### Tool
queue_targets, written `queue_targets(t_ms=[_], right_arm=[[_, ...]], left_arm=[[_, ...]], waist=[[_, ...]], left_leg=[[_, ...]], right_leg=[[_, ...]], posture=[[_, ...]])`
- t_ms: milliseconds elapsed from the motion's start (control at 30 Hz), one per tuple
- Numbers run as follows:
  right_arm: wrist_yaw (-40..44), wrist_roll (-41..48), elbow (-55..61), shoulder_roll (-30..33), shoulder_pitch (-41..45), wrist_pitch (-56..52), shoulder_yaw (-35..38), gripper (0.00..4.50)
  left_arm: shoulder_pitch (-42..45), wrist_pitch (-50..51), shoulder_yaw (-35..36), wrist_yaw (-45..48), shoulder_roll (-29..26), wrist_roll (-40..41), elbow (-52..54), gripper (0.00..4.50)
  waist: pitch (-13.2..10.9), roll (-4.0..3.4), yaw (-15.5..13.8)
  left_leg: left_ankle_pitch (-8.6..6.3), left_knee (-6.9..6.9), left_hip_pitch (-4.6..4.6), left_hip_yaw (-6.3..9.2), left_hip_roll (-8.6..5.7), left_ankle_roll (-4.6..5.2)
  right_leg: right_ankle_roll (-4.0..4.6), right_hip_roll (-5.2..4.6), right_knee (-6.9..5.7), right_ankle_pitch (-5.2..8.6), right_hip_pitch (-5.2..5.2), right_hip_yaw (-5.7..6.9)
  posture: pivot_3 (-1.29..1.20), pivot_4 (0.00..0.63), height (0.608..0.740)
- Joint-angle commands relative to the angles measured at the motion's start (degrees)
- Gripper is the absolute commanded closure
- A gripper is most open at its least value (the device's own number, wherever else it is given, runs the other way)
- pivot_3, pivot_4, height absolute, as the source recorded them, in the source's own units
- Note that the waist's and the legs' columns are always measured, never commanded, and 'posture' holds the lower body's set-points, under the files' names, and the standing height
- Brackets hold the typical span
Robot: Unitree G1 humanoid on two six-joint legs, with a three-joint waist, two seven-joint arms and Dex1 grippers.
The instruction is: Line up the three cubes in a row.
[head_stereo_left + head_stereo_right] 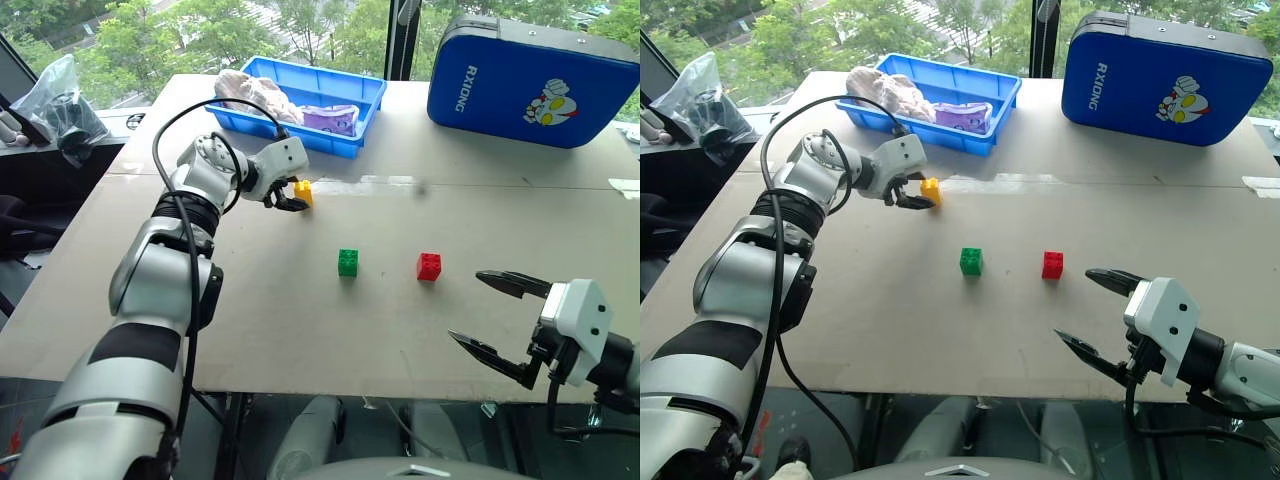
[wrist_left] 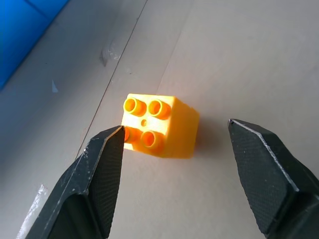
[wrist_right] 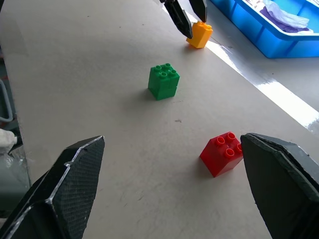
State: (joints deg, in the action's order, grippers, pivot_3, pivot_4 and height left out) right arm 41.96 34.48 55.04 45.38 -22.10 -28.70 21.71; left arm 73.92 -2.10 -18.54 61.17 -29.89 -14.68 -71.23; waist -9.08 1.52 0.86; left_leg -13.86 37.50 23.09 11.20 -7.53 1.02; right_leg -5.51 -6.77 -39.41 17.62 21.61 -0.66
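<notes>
Presently, a tan table (image 1: 300, 330) bearing a blue case (image 1: 530, 80) and a blue tray (image 1: 330, 100) at its far side. Right gripper (image 1: 495, 315) — spread wide, empty, near the front edge. Left gripper (image 2: 174, 164) — fingers parted either side of the yellow cube (image 1: 303, 192), not closed on it, near the tray. Green cube (image 1: 348, 262) and red cube (image 1: 429, 266) stand side by side mid-table, apart.

It looked like a robot test room: a plain board table (image 1: 300, 320) stood by big windows (image 1: 300, 25) over trees, with a blue bin (image 1: 340, 140) and a case (image 1: 530, 80).
</notes>
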Motion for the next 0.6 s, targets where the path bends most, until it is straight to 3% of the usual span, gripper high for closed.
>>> queue_targets(t_ms=[33, 200, 600], right_arm=[[-0.6, 0.8, 2.5, 0.0, -0.8, 0.1, 2.4, 0.0], [-1.1, 0.9, 3.4, -0.2, -1.8, 0.0, 3.2, 0.0], [-1.7, 0.4, 2.9, -0.1, -1.6, 0.4, 1.9, 0.0]], left_arm=[[0.9, -1.5, -0.1, -2.7, 0.5, -2.1, -2.7, 1.15], [1.1, -2.6, 0.6, -4.5, 0.9, -3.0, -3.8, 1.15], [1.7, -2.2, 4.2, 4.6, -2.1, -0.7, -1.6, 1.15]], waist=[[0.0, 0.03, 0.0], [0.0, 0.07, 0.1], [0.0, 0.07, 0.2]], left_leg=[[0.0, 0.0, 0.0, 0.0, 0.0, 0.0], [0.0, 0.01, -0.02, -0.01, 0.0, 0.0], [0.0, 0.02, -0.04, -0.02, -0.01, 0.0]], right_leg=[[0.0, 0.0, -0.01, 0.0, 0.0, 0.0], [0.0, 0.0, -0.03, 0.0, 0.0, -0.01], [0.0, 0.0, -0.09, 0.0, 0.0, -0.01]], posture=[[0.0, 0.15, 0.74], [0.0, 0.15, 0.74], [0.0, 0.15, 0.74]])
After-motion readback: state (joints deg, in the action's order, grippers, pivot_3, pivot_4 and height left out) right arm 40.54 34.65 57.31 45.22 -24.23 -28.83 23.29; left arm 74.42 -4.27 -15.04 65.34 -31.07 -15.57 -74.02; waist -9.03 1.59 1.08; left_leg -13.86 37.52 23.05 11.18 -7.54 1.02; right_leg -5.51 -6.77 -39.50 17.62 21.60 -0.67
